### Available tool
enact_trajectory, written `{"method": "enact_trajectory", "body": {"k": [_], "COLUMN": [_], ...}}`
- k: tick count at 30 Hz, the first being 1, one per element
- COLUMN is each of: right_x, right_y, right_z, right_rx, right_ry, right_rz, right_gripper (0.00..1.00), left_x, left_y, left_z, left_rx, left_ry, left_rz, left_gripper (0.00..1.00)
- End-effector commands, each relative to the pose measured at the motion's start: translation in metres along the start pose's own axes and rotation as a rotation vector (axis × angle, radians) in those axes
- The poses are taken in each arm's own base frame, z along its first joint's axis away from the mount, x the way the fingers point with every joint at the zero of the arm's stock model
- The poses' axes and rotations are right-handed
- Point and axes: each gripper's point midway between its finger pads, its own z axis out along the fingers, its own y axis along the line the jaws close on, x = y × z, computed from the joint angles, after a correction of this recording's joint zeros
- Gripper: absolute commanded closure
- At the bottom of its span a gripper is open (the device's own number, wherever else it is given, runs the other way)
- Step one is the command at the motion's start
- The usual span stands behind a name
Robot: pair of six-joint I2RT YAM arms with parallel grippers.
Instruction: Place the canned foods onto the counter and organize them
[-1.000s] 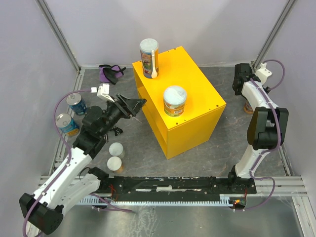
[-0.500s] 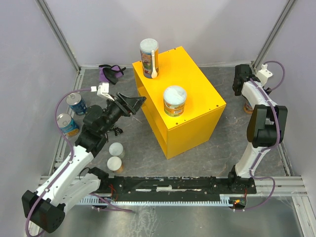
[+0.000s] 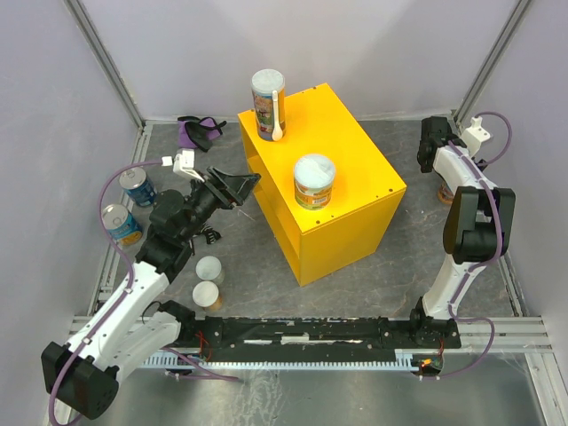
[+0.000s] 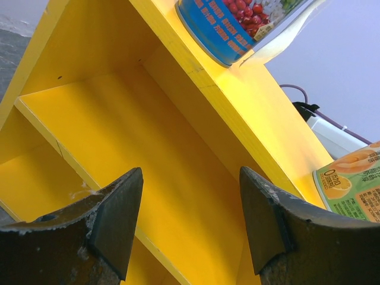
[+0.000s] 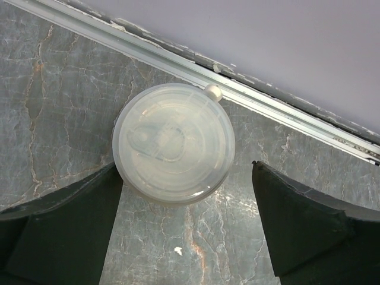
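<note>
The counter (image 3: 355,155), a yellow box, stands mid-table with its hollow side (image 4: 119,119) facing my left gripper. On its top are a tall colourful tube (image 3: 266,105) (image 4: 237,27) and a green-and-orange can (image 3: 314,181) (image 4: 350,184). My left gripper (image 3: 238,186) (image 4: 190,172) is open and empty, just outside the hollow. Two blue tins (image 3: 138,186) (image 3: 120,224) and two pale-lidded tubs (image 3: 209,269) (image 3: 206,294) sit at the left. My right gripper (image 3: 434,153) (image 5: 185,169) hangs open above a pale-lidded can (image 5: 173,142) (image 3: 446,192) by the right rail, apart from it.
A white spoon (image 3: 278,115) leans on the tall tube. A purple cloth (image 3: 200,131) lies at the back left. A small black item (image 3: 210,236) lies under the left arm. Metal rails (image 5: 267,107) and purple walls edge the table.
The left arm has shifted very slightly; both grippers stay open and no can has moved.
</note>
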Motion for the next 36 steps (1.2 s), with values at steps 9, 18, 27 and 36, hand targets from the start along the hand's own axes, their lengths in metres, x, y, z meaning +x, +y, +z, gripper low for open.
{"method": "enact_trajectory", "body": {"k": [9, 18, 27, 36], "right_x": [-0.005, -0.003, 0.001, 0.014], "right_y": [0.004, 0.018, 0.018, 0.021], "right_z": [0.002, -0.007, -0.026, -0.049], "right_rx": [-0.02, -0.125, -0.169, -0.18], "right_ry": [-0.018, 0.017, 0.019, 0.117], "right_rz": [0.046, 0.019, -0.026, 0.097], "right_gripper": [0.24, 0.78, 0.84, 0.48], "left_x": [-0.016, -0.026, -0.037, -0.05], "left_y": [-0.01, -0.01, -0.015, -0.016], "left_z": [-0.003, -0.01, -0.022, -0.028], "left_rx": [0.046, 0.033, 0.012, -0.038], "left_ry": [-0.058, -0.089, -0.12, -0.147], "left_rz": [0.027, 0.034, 0.039, 0.036], "left_gripper": [0.27, 0.27, 0.27, 0.27]}}
